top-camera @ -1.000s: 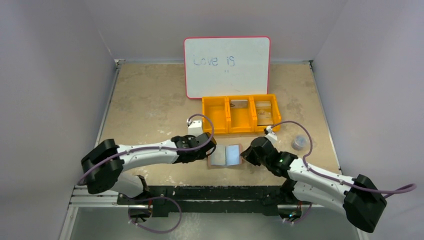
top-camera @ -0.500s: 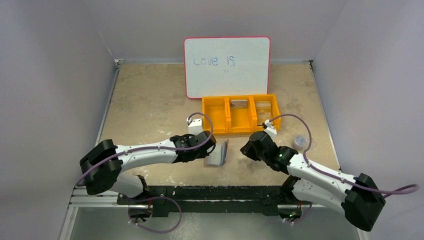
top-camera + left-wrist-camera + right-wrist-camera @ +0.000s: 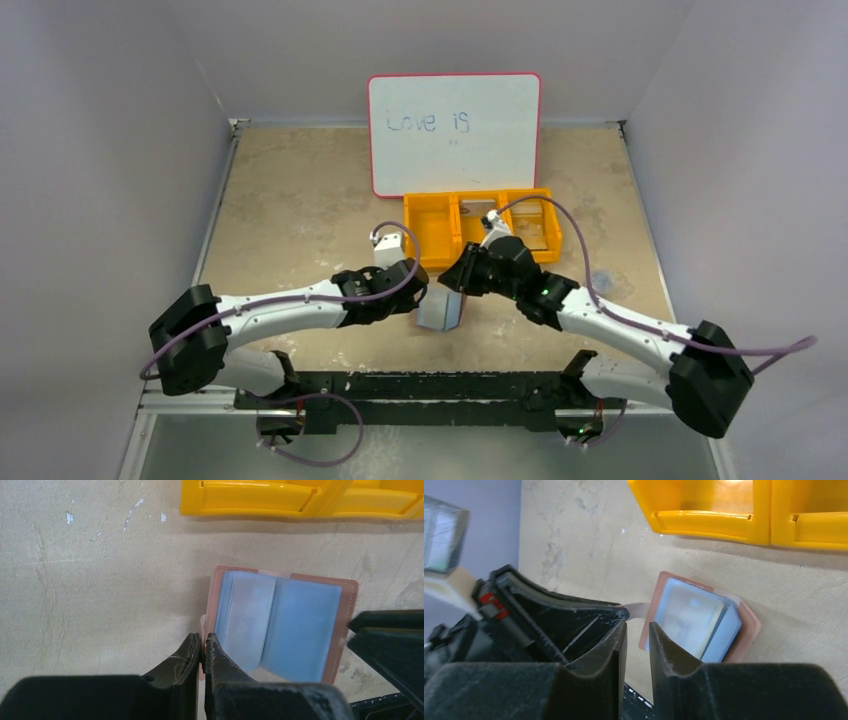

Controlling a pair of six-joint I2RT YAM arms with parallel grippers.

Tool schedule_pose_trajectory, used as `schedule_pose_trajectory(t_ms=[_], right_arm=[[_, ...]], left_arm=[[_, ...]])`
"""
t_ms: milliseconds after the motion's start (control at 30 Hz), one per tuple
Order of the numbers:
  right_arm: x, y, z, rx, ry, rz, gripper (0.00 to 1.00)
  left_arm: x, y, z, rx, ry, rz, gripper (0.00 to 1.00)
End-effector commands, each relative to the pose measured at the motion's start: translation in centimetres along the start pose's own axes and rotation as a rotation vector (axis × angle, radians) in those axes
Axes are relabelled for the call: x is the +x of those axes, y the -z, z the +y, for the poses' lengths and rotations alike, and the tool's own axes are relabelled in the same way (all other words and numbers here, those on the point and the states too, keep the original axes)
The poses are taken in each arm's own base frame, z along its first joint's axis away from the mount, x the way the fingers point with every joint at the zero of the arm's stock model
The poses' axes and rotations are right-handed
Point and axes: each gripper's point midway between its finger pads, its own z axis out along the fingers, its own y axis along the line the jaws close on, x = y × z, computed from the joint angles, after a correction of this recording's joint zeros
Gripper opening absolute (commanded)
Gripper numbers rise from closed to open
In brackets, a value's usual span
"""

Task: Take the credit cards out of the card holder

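The brown card holder [image 3: 441, 312] lies half open near the table's front edge, its pale blue clear pockets [image 3: 280, 625] showing. My left gripper [image 3: 202, 641] is shut on the edge of the holder's left cover. My right gripper [image 3: 638, 627] hovers just above and left of the holder [image 3: 698, 617], its jaws a narrow gap apart with nothing between them; in the top view it [image 3: 452, 280] is just beyond the holder. No card shows clearly in the pockets. A greyish card [image 3: 479, 208] and a beige one [image 3: 531, 226] lie in the orange tray.
The orange three-compartment tray [image 3: 432, 232] stands just beyond the holder, close to both grippers. A whiteboard [image 3: 454, 132] leans behind it. The two grippers are nearly touching over the holder. The table's front edge and black rail [image 3: 420, 385] are just in front of the holder.
The holder lay flat open a second ago; its right half has swung up and it is now half folded. My right gripper moved left and away from me, over the holder. The left gripper kept its hold.
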Motion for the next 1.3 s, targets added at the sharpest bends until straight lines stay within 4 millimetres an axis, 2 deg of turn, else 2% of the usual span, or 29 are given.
schedule_pose_trajectory(t_ms=[0, 133, 267, 333, 367, 567, 633, 667, 800, 900, 1100, 1200, 1267], right_arm=[[-0.1, -1.5, 0.8, -0.009, 0.032, 0.04, 0.25], [2.7, -3.0, -1.2, 0.038, 0.074, 0.16, 0.28], [5.1, -3.8, -2.5, 0.054, 0.131, 0.251, 0.39], [5.4, -3.8, -2.7, 0.054, 0.16, 0.252, 0.49], [5.5, -3.8, -2.9, 0.056, 0.172, 0.254, 0.5], [6.7, -4.8, -5.4, 0.183, 0.254, 0.294, 0.54], [7.2, -4.9, -6.2, 0.244, 0.283, 0.29, 0.58], [7.3, -5.0, -6.4, 0.259, 0.296, 0.287, 0.61], [7.7, -5.6, -5.8, 0.246, 0.292, 0.287, 0.63], [7.6, -5.7, -5.9, 0.287, 0.272, 0.262, 0.6], [7.0, -5.3, -9.4, 0.511, 0.293, 0.227, 0.43], [6.9, -5.1, -9.4, 0.514, 0.286, 0.213, 0.35], [6.7, -4.9, -8.9, 0.497, 0.272, 0.199, 0.23]], left_arm=[[-2.2, 1.4, -2.2, 0.08, 0.051, -0.05, 0.0], [-2.2, 1.5, -2.1, 0.087, 0.057, -0.053, 0.0], [-1.9, 1.4, -1.8, 0.079, 0.055, -0.046, 0.0], [-1.6, 1.3, -1.6, 0.075, 0.058, -0.043, 0.0], [-1.5, 1.2, -1.4, 0.071, 0.059, -0.041, 0.0], [-0.8, 0.7, -1.1, 0.073, 0.082, -0.032, 0.0], [-0.5, 0.5, -0.8, 0.069, 0.09, -0.029, 0.0], [-0.5, 0.4, -0.8, 0.07, 0.096, -0.03, 0.0], [-0.4, 0.3, -0.8, 0.078, 0.112, -0.032, 0.0], [-0.3, 0.3, -0.7, 0.077, 0.113, -0.033, 0.0], [-0.1, 0.2, 0.0, 0.052, 0.11, -0.035, 0.0], [0.0, 0.0, 0.6, 0.034, 0.111, -0.04, 0.0], [0.2, -0.1, 1.1, 0.017, 0.114, -0.041, 0.0]])
